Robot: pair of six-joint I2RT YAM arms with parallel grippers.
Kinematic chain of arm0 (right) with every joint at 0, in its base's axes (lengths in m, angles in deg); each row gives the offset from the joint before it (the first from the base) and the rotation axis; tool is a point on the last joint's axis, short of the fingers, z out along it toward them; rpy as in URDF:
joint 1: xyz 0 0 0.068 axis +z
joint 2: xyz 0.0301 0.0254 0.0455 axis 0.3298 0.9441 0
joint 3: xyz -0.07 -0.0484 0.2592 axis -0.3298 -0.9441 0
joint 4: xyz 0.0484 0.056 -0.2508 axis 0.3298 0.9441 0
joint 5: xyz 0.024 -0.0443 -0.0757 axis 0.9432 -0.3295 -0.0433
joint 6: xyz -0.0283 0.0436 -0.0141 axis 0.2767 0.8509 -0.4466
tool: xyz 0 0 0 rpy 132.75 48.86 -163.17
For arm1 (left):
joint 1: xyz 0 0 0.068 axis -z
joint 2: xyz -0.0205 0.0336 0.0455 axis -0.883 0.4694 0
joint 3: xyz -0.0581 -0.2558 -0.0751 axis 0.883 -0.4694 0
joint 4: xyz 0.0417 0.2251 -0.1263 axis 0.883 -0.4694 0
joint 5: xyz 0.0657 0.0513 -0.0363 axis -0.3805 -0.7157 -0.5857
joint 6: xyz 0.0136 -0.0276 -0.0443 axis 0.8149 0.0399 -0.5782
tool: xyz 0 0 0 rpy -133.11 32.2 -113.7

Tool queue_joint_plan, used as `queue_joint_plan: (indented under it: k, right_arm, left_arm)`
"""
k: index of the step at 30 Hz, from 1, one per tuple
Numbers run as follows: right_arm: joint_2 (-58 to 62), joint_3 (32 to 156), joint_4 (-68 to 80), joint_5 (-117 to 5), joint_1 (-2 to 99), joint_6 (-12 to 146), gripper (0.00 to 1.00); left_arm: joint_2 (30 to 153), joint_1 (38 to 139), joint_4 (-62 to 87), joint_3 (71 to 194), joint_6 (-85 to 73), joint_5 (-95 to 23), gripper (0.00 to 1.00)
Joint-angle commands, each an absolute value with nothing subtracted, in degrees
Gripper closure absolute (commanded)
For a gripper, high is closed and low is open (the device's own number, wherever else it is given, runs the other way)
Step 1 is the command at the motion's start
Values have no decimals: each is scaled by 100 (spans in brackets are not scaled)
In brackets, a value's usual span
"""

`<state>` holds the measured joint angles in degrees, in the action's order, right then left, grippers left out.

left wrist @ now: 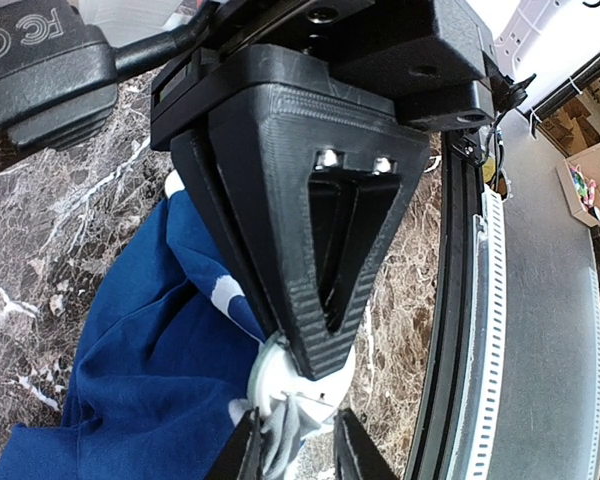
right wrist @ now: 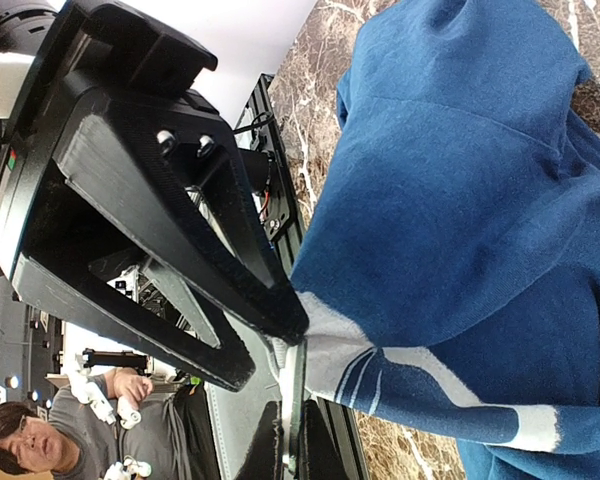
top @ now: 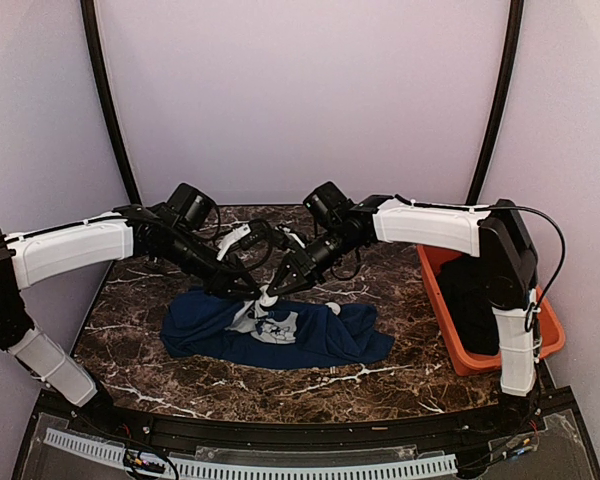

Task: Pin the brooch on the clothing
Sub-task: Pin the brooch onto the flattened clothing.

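Observation:
The navy T-shirt lies crumpled mid-table, its grey-white print pulled up into a peak. My right gripper is shut on the brooch, whose white back faces the left wrist camera; the right wrist view shows it edge-on. My left gripper meets it from the left. Its jaws stand part open astride a fold of printed fabric; one fingertip touches the print. The shirt hangs from that peak down to the table.
An orange bin stands at the right edge of the marble table, with a black garment in it. The black front rail runs close beside the grippers in the left wrist view.

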<state>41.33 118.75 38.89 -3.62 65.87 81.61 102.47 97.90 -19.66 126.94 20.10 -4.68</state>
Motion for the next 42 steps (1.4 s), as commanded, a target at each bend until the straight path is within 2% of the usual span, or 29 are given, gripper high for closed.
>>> queue_joint_plan:
  k: [1,18,26,37,42]
  right_arm:
    - [3970,11990,3459,-329,6603,8145,100]
    - [3896,12004,3450,-235,6680,8062,100]
    - [3741,11917,3358,-222,6654,8059,100]
    - [3870,11753,3369,-348,6591,8073,100]
    - [3849,11696,3379,-385,6528,8084,100]
  left_arm:
    - [10335,9944,-2131,12752,1982,-207,76]
    - [10312,9927,-2102,12744,1851,-640,73]
    - [10196,9820,-1925,12663,1766,-460,68]
    - [9930,9794,-1783,12594,1810,-143,68]
    - [9756,9696,-1550,12484,1736,125,58]
